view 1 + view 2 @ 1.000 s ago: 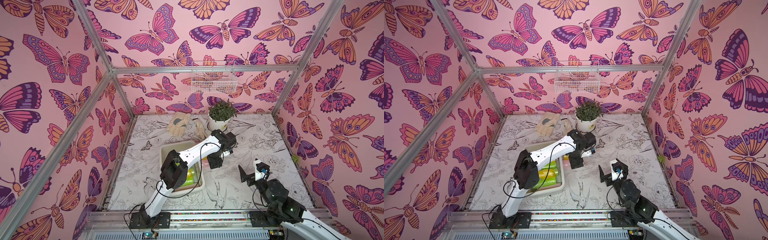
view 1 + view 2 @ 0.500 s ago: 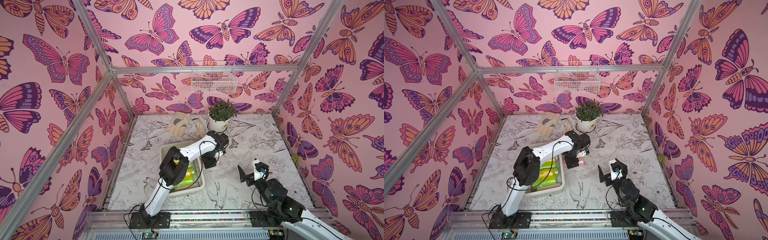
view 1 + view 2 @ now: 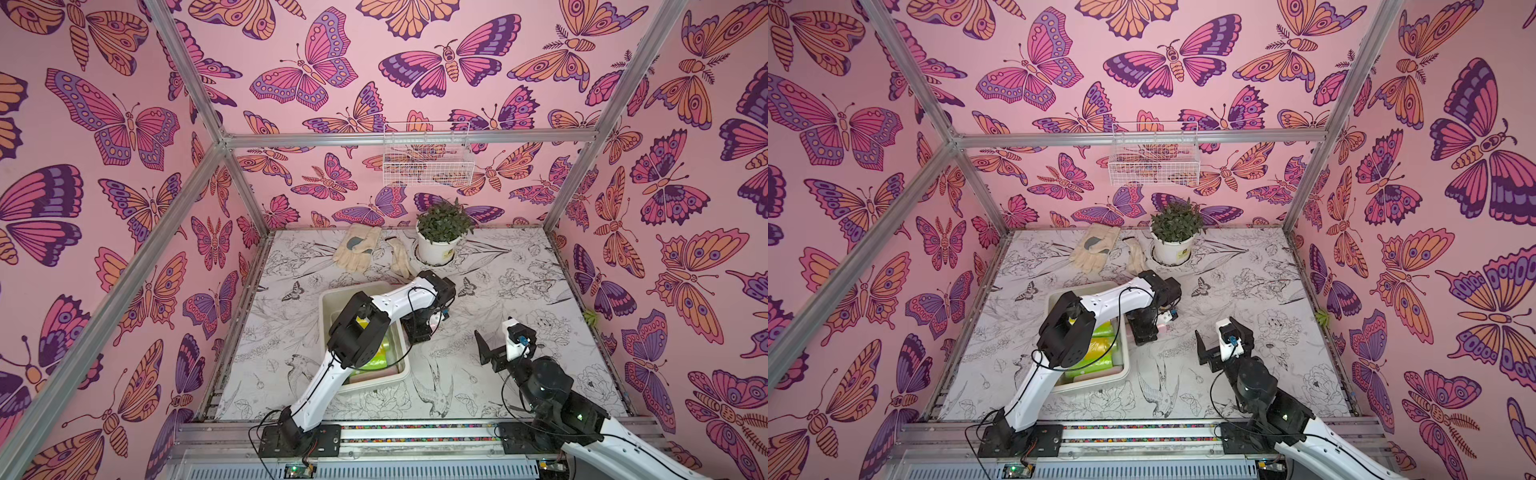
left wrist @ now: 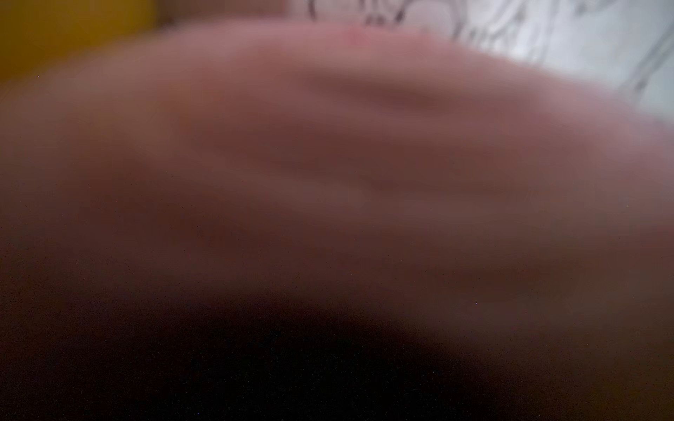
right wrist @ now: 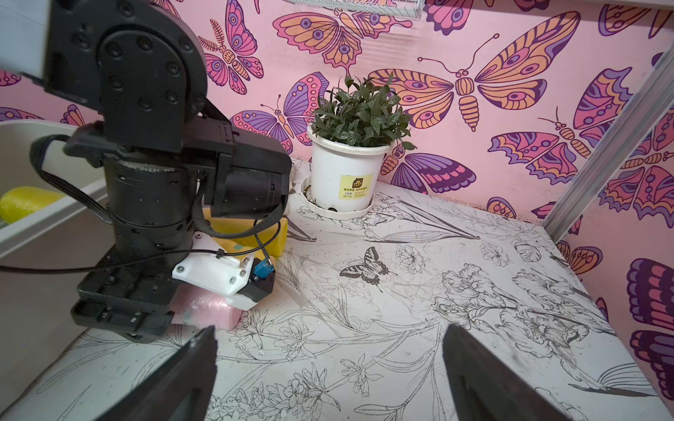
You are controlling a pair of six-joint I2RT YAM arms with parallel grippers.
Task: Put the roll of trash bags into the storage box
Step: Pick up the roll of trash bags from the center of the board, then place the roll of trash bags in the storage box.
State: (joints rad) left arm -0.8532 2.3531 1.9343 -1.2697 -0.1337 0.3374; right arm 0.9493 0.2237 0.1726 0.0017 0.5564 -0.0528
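The pink roll of trash bags (image 5: 208,310) lies on the flower-printed table (image 3: 519,291) at three o'clock of the off-white plastic storage box (image 3: 328,299), not yet inside, with the left gripper (image 3: 419,330) lowered over it, I can't tell whether clamped, and the right gripper (image 5: 328,330) spread wide.

The left end effector (image 5: 122,320) covers most of the pink roll (image 5: 209,311); the left wrist view is all blur.
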